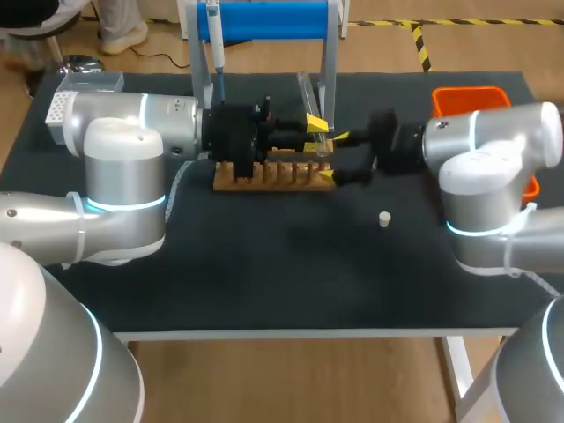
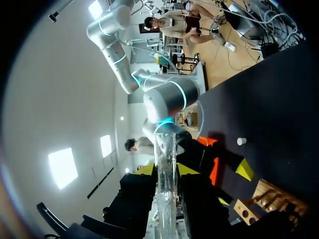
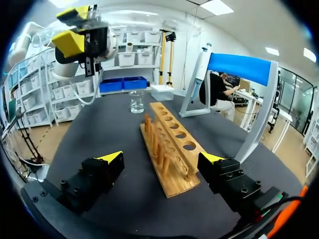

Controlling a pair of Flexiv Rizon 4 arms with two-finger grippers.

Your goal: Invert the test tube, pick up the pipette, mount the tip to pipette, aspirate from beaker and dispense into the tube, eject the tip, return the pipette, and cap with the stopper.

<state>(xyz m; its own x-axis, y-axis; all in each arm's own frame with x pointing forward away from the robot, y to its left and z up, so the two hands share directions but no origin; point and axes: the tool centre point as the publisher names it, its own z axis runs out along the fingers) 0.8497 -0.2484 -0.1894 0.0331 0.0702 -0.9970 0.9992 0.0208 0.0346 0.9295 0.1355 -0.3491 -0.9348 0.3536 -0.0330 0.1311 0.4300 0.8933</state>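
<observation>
Two yellow-tipped fingers of the left pincer [image 2: 165, 171] are clamped on the glass test tube [image 2: 164, 147], one on each side, with most of the tube reaching out toward the back of the table. It looks empty, though glare leaves that unsure. The right pincer [image 3: 162, 160] is spread wide and grasps nothing; the near end of the wooden rack [image 3: 172, 142] lies just ahead of the gap between its fingers. Past the rack's far end stands the beaker [image 3: 136, 102]. The pipette [image 3: 201, 63] hangs on the blue stand [image 3: 239, 67] beside the rack. The white stopper [image 1: 384, 218] lies on the black table [image 1: 291, 273], near the right pincer and apart from the rack.
</observation>
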